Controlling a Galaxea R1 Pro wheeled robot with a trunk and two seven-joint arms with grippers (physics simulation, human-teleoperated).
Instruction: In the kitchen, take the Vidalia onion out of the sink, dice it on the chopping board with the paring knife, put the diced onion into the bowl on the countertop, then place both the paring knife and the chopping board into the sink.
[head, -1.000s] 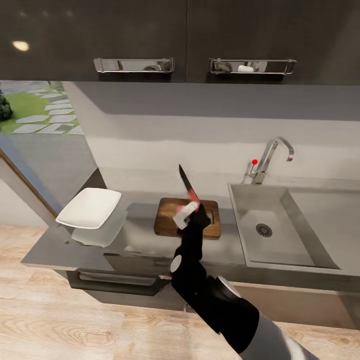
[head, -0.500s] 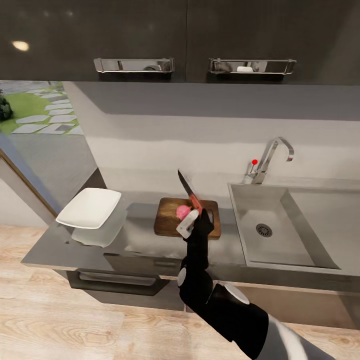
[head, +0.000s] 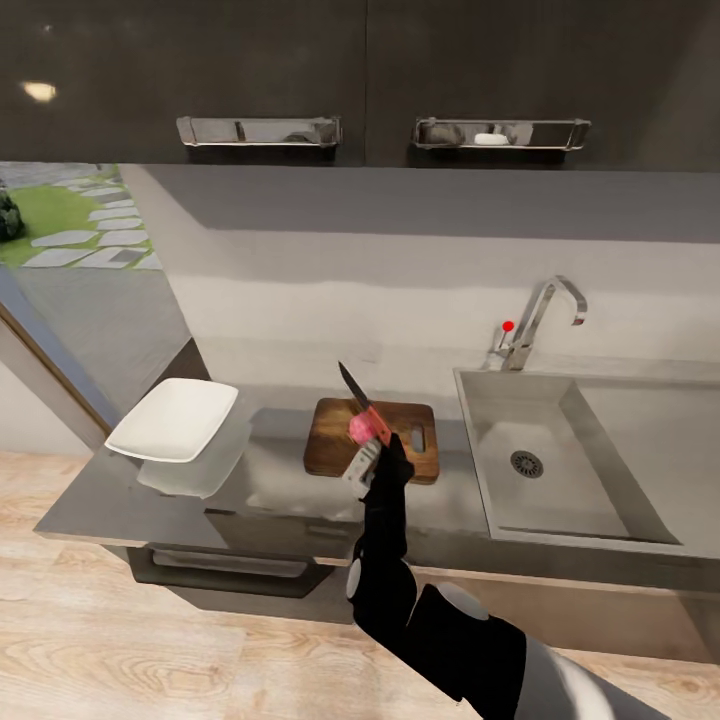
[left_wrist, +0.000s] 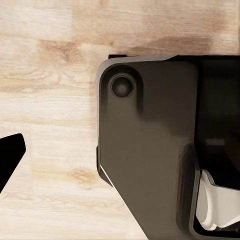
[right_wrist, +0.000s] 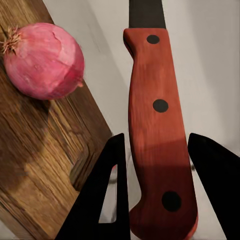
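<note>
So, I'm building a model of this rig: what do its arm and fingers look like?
In the head view, the right arm is glossy black and chunky, with round pale grey joint caps and a light grey upper section. The right gripper there has a pale grey part at its tip. In the right wrist view its fingers are flat, matte black, tapering wedges.

one onion (head: 359, 429), one knife (head: 363, 403), one board (head: 330, 445), one bowl (head: 172, 419).

Dark upper cabinets (head: 300, 70) — 2 chrome handles (head: 258, 131) — pale wood floor (head: 150, 660).
</note>
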